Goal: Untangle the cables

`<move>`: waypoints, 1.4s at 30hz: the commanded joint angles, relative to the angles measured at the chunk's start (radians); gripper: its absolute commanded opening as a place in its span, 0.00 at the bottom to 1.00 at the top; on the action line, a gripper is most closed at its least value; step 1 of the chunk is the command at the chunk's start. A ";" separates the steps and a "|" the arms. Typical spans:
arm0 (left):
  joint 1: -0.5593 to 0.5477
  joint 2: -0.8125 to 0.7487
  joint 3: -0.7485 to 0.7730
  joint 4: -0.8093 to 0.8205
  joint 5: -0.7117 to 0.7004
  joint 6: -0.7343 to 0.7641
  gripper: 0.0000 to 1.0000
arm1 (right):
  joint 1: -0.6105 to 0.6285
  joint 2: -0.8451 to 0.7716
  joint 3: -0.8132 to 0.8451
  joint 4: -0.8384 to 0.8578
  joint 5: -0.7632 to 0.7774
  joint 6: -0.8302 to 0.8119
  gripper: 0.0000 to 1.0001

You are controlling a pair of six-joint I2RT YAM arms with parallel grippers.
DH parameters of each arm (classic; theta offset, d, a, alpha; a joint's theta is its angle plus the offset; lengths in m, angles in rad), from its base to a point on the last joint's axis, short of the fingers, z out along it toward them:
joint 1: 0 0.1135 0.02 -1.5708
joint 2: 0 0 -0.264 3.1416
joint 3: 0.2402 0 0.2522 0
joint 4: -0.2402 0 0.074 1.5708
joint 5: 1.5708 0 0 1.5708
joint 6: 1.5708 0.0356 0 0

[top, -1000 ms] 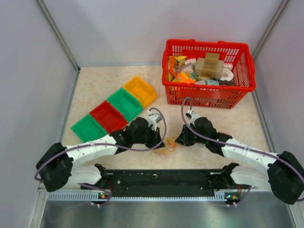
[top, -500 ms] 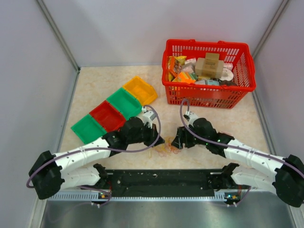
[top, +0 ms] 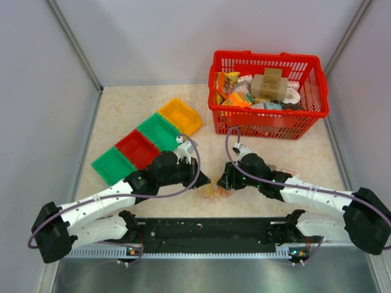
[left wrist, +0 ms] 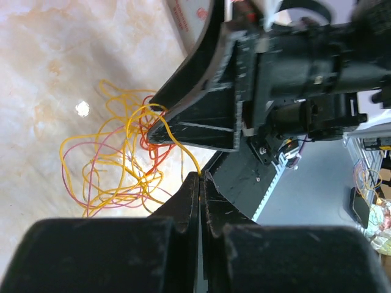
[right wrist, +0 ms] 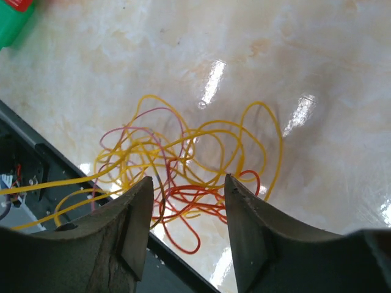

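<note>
The cables [top: 211,191] are a small loose tangle of thin yellow, orange-red and pinkish loops on the marble table near its front edge, between my two grippers. In the left wrist view the tangle [left wrist: 116,162] lies ahead, and my left gripper [left wrist: 200,178] is shut on one yellow strand that runs up from the fingertips into the tangle. My right gripper [right wrist: 188,186] is open, its fingers standing over the red loops of the tangle [right wrist: 183,177]. In the top view the left gripper [top: 203,180] and right gripper [top: 224,182] nearly meet over the tangle.
A row of green, red, green and yellow bins [top: 146,141] lies at the left. A red basket [top: 267,126] full of packets stands at the back right. A black rail [top: 208,229] runs along the front edge, just below the tangle.
Both grippers have stayed close together over the tangle. The left arm has lifted a little.
</note>
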 commanded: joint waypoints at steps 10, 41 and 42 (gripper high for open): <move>-0.003 -0.362 0.067 0.042 -0.176 0.111 0.00 | 0.047 0.050 -0.006 0.049 0.196 0.048 0.27; -0.003 -0.680 0.473 -0.191 -0.521 0.469 0.00 | 0.036 -0.013 0.008 -0.211 0.439 0.072 0.08; -0.003 -0.671 0.470 -0.190 -0.509 0.466 0.00 | 0.036 -0.010 0.018 -0.212 0.407 0.049 0.17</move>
